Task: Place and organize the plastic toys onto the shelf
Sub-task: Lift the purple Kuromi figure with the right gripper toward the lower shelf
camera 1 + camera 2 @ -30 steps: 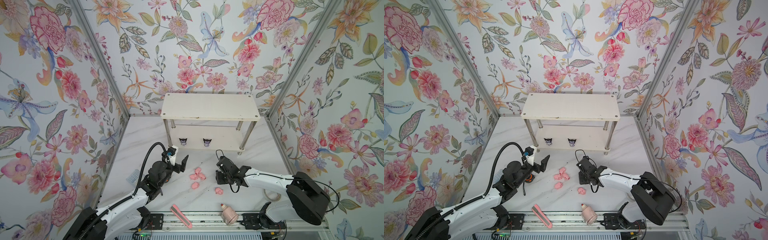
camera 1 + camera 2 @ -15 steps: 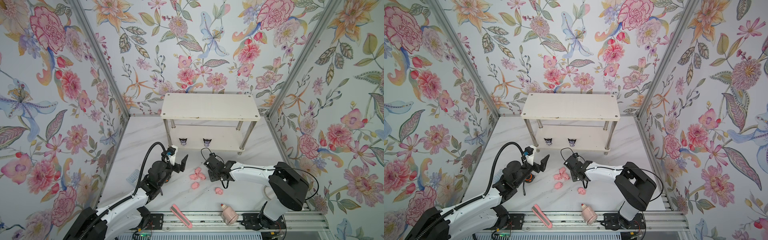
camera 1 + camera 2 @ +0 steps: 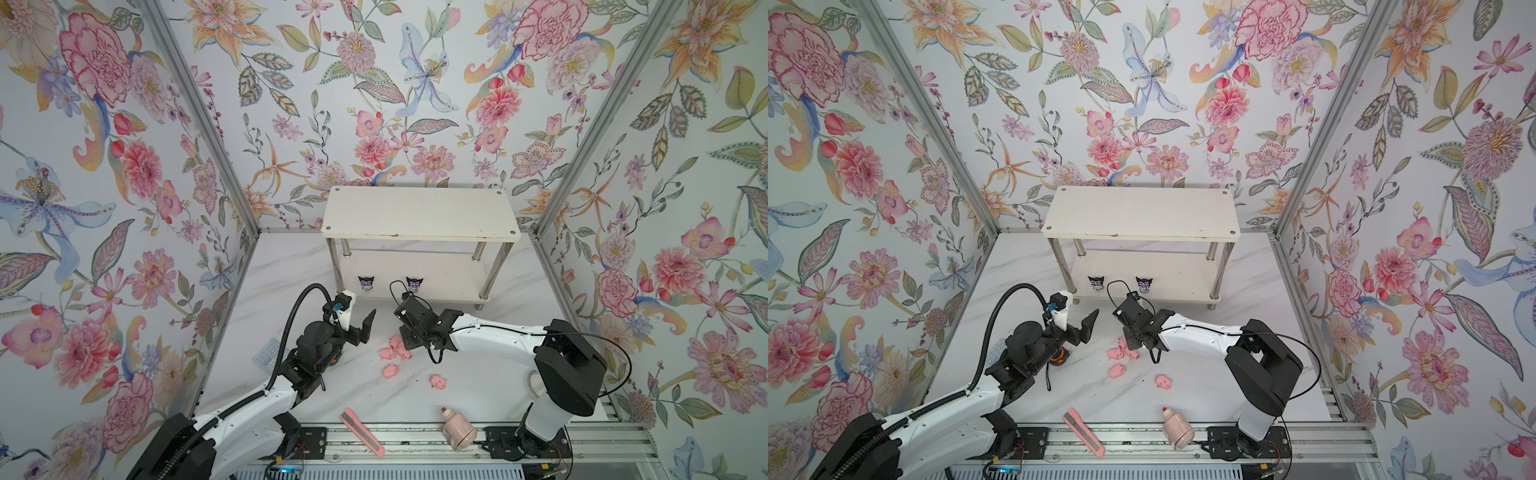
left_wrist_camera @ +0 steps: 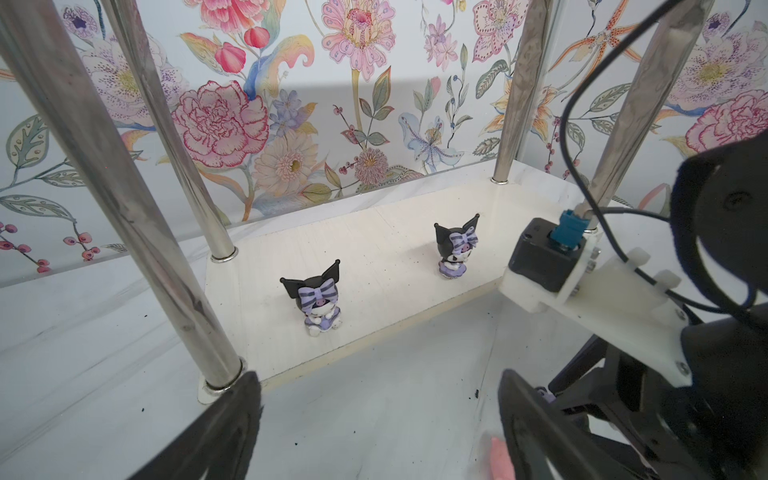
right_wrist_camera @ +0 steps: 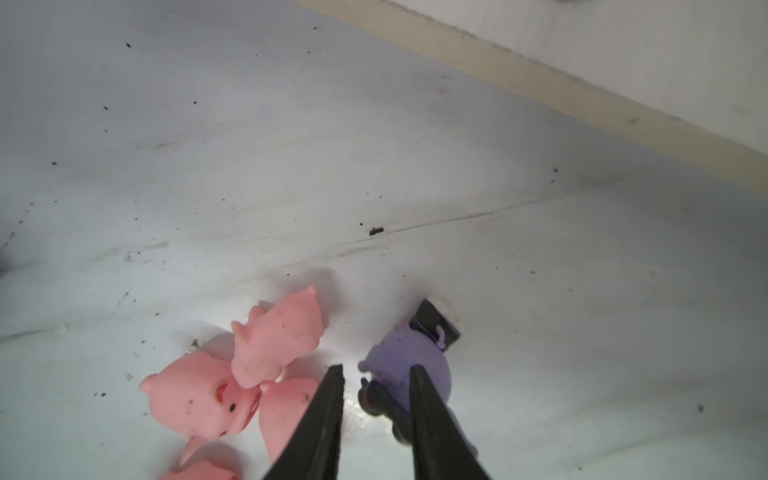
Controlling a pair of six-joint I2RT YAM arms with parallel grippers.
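Observation:
The white shelf (image 3: 419, 212) (image 3: 1142, 212) stands at the back. Two purple-white horned figurines (image 3: 366, 283) (image 3: 414, 284) (image 4: 318, 301) (image 4: 456, 249) stand on its lower board. A third purple figurine (image 5: 411, 357) is held just above the table beside a heap of pink pigs (image 5: 278, 336) (image 3: 395, 351) (image 3: 1121, 353). My right gripper (image 5: 376, 372) (image 3: 409, 338) holds it between its fingers, so the jaws are narrowly open. Two more pigs (image 3: 390, 370) (image 3: 438, 381) lie apart. My left gripper (image 4: 378, 386) (image 3: 360, 305) hangs wide open and empty before the shelf's near left leg.
A pink box cutter (image 3: 361, 432) and a pale pink bottle (image 3: 457, 428) lie at the table's front edge. A pale blue gridded piece (image 3: 268, 353) lies by the left wall. The shelf's chrome legs (image 4: 124, 208) stand close to my left gripper.
My right gripper has swung left to the pig heap, risen a little with the purple figurine, and narrowed its jaws. The left arm has stayed put.

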